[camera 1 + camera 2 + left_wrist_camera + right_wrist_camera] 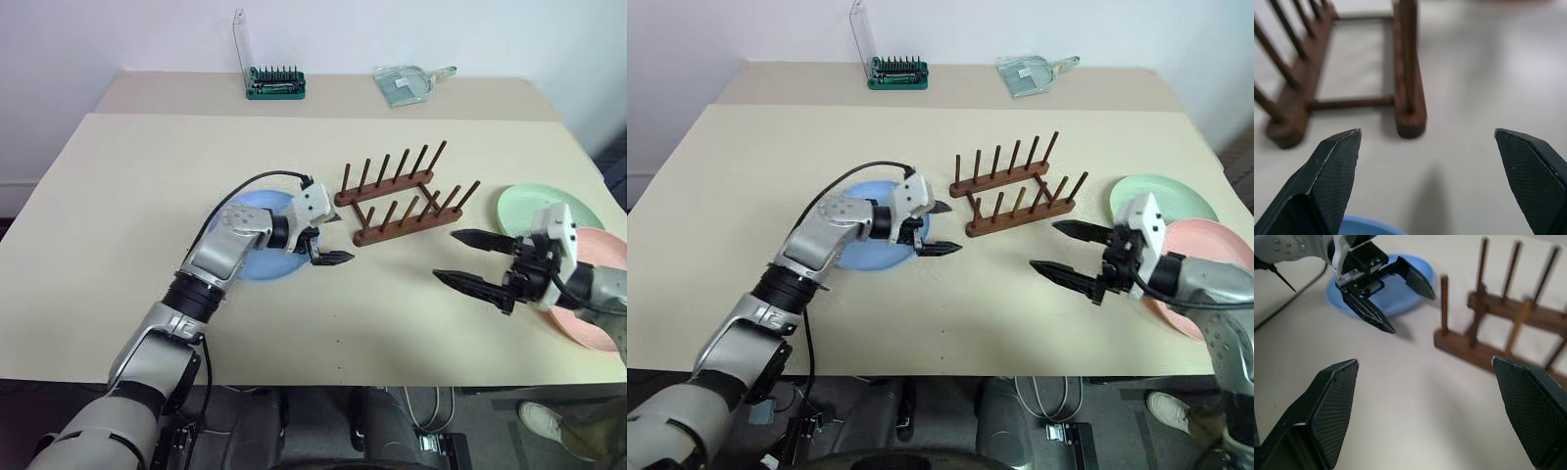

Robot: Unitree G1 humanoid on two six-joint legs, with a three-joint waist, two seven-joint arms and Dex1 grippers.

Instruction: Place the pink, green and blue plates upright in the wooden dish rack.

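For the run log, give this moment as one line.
left gripper: open over blue plate | right gripper: open, empty | wooden dish rack: empty

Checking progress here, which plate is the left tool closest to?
The blue plate: the open left tool hangs over its edge, while the green and pink plates lie beyond the rack.

L hand open over blue plate edge, beside empty rack; R hand open.

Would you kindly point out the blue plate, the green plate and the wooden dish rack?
blue plate [257,262], left eye view, near rim.
green plate [519,207], left eye view, left part.
wooden dish rack [404,226], left eye view, near base rail.
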